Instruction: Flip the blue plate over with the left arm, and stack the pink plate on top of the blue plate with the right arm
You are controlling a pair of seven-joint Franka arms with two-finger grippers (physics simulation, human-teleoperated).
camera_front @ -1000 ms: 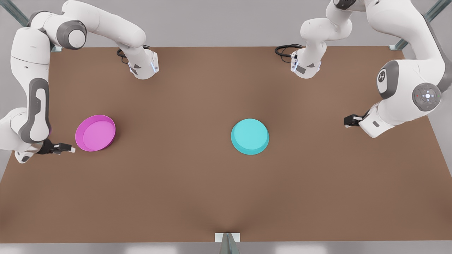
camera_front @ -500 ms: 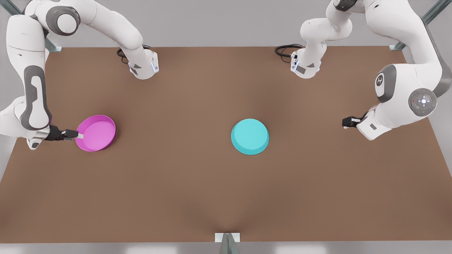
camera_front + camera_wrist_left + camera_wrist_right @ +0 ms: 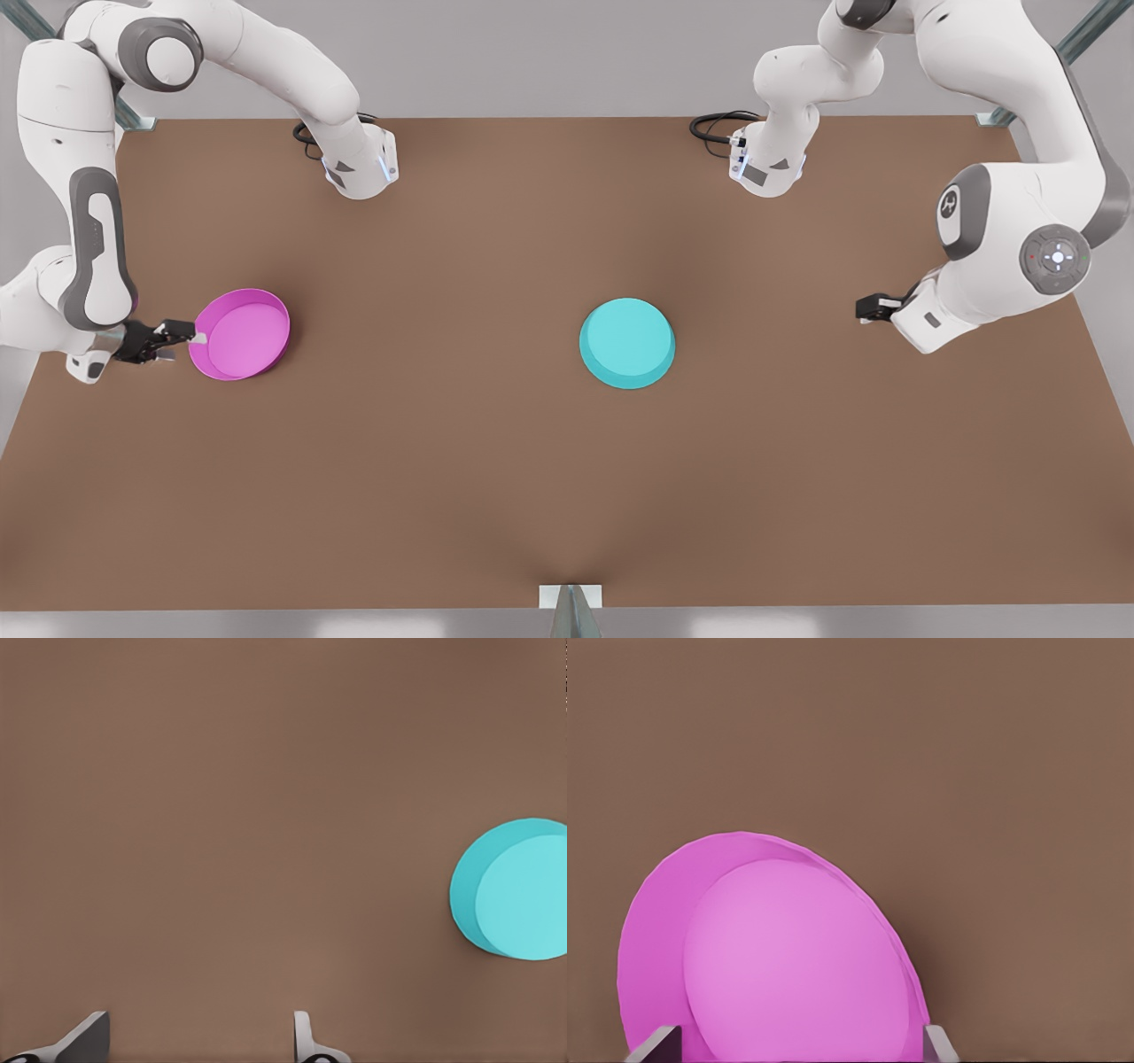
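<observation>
Brown matte counter (image 3: 496, 461) spans the whole scene, flat and plain-surfaced. Two white jointed arms with grey joint bands curve over it from the far edge. The right arm (image 3: 71, 221) bends down on the front view's left, and the left arm (image 3: 1019, 239) waits on the front view's right, well apart from both dishes.

Near the middle lies the blue plate (image 3: 627, 342), round, smooth and turquoise, lying upside down with its flat base up; the left wrist view cuts off its far side (image 3: 514, 890). Toward the front view's left sits the pink plate (image 3: 240, 333), equally round and shallow, its hollow facing up inside a low upright rim.

The right pincer (image 3: 182, 338) is at that rim, its fingers spread wide; its tips (image 3: 656, 1043) flank the dish at the frame's lower edge. The left pincer (image 3: 864, 308) hovers over bare counter, fingers held wide apart, their tips (image 3: 89, 1036) cropped.
</observation>
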